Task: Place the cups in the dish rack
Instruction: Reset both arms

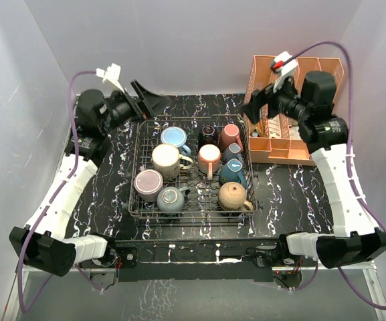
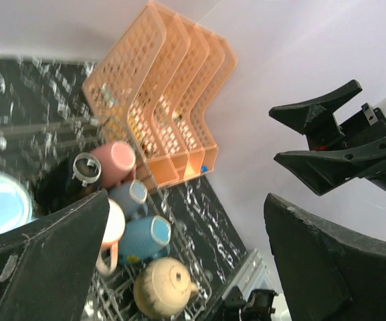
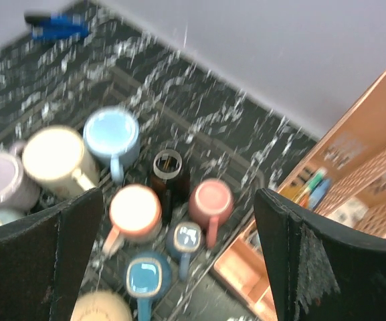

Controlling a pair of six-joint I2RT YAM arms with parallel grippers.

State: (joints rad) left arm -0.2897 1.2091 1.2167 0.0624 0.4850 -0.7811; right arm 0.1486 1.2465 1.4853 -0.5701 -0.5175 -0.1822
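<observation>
Your left claw (image 1: 154, 103): fingers apart, empty, above the dish rack's (image 1: 187, 217) far-left corner | your right claw (image 1: 251, 108): apart, empty, above its far-right corner | cups (image 1: 209, 158): all in view sit inside the dish rack, below and between both claws | loading looks finished; none shows on the tabletop (image 1: 279, 194) beside the dish rack.

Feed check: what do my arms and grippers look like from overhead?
The left arm and right arm have white link covers with black joints and bases. A purple cable loops along each. The left gripper and right gripper carry black wedge-shaped fingers and white camera mounts.
</observation>
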